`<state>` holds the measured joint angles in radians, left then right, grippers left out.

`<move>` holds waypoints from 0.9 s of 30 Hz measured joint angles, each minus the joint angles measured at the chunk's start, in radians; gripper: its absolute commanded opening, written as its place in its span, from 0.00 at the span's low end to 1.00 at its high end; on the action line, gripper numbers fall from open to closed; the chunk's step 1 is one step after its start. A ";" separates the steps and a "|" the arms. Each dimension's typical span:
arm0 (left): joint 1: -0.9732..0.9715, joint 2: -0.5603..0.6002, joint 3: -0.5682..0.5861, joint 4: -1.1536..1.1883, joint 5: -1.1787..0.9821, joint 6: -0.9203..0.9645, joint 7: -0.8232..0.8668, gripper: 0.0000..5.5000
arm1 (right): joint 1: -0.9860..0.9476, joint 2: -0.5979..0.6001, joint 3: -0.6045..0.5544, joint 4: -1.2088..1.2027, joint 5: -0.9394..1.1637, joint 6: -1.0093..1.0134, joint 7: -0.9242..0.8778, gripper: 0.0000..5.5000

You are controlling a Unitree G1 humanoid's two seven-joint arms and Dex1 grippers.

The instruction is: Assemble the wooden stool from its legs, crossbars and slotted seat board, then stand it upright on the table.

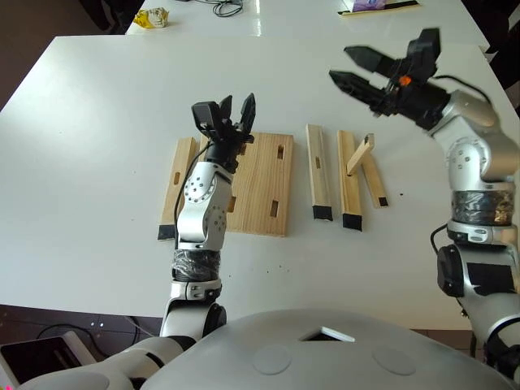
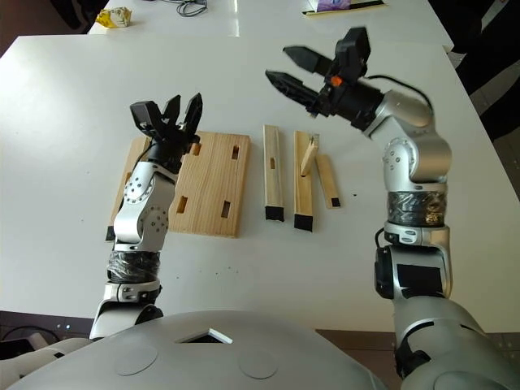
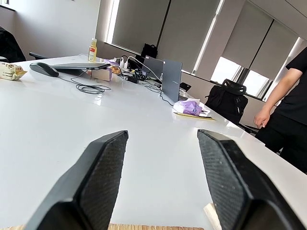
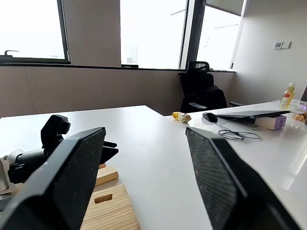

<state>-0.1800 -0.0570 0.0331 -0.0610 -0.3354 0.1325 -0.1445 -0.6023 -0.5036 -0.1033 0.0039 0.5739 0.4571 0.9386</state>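
The slotted seat board (image 1: pixel 262 184) lies flat on the white table (image 1: pixel 97 146). One wooden leg (image 1: pixel 173 195) lies along its left side. To the right of the board lie two more legs (image 1: pixel 318 175) (image 1: pixel 349 185) and a short crossbar (image 1: pixel 375 184); another crossbar (image 1: pixel 360 154) stands up from the right-hand leg. My left gripper (image 1: pixel 236 110) is raised over the board's back left corner, open and empty. Higher up, above the table behind the right-hand pieces, my right gripper (image 1: pixel 355 68) is open and empty, pointing left. The right wrist view shows the board (image 4: pixel 109 212) and the left gripper (image 4: pixel 53 138).
A second table at the back carries a yellow packet (image 1: pixel 152 17), cables (image 1: pixel 227 7) and papers (image 1: pixel 379 6). The left wrist view shows a laptop (image 3: pixel 166 76) and a purple packet (image 3: pixel 190 107) there. Bare tabletop lies left and in front of the parts.
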 measured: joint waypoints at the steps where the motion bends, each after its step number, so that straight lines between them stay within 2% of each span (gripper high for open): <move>1: 0.004 0.000 0.003 -0.003 0.000 -0.003 0.009 0.49 | -0.005 -0.013 -0.004 -0.028 0.016 0.024 0.002 0.56; 4: 0.014 0.000 0.014 -0.014 0.000 -0.016 0.023 0.49 | 0.016 -0.064 -0.005 -0.121 0.071 0.103 0.050 0.56; 7: 0.026 -0.001 0.024 -0.035 -0.001 -0.019 0.037 0.49 | 0.124 -0.173 -0.019 -0.219 0.175 0.182 0.202 0.56; 12: 0.072 -0.002 0.061 -0.086 -0.014 -0.040 0.063 0.49 | 0.207 -0.351 -0.057 -0.229 0.225 0.239 0.399 0.56; 16: 0.119 -0.007 0.098 -0.094 -0.014 -0.072 0.095 0.49 | 0.258 -0.460 0.061 -0.220 0.113 0.177 0.535 0.56; 19: 0.123 -0.008 0.111 -0.094 -0.014 -0.083 0.107 0.49 | 0.325 -0.470 0.192 -0.180 -0.047 0.129 0.497 0.56; 21: 0.119 -0.008 0.116 -0.095 -0.014 -0.087 0.115 0.49 | 0.364 -0.451 0.251 -0.178 -0.133 0.149 0.388 0.56; 27: 0.168 -0.013 0.108 -0.126 -0.008 -0.105 0.135 0.49 | 0.394 -0.409 0.259 -0.213 -0.171 0.352 0.176 0.56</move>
<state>-0.0116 -0.0696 0.1411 -0.1869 -0.3432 0.0279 -0.0094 -0.2080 -0.9130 0.1560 -0.2093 0.4025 0.8093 1.1143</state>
